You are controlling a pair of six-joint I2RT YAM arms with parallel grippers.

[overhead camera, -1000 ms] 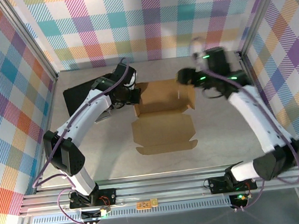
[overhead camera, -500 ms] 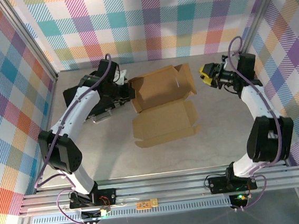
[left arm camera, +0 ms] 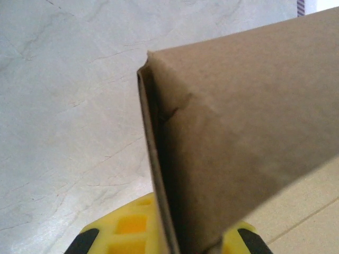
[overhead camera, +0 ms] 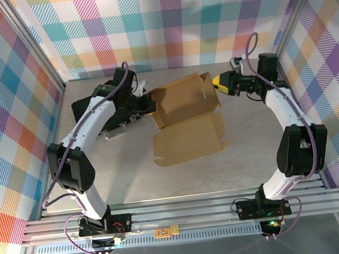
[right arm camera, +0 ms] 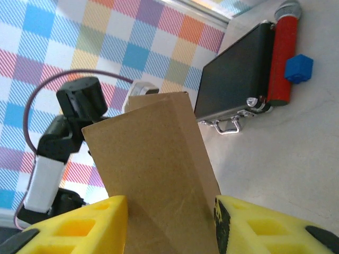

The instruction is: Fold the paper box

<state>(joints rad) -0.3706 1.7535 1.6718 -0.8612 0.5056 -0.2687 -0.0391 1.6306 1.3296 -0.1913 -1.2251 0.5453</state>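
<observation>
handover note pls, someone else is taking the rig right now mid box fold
Left end effector: straddles the left wall of the paper box; grip unconfirmed.
Right end effector: fingers just outside the right wall; grip also unclear.
Box: mid-table, slightly skewed, black case just past its left side.
Done: rear section's walls stand up.
Left: the wide front panel lies flat toward the arm bases; it probably has to be folded over and tucked.
</observation>
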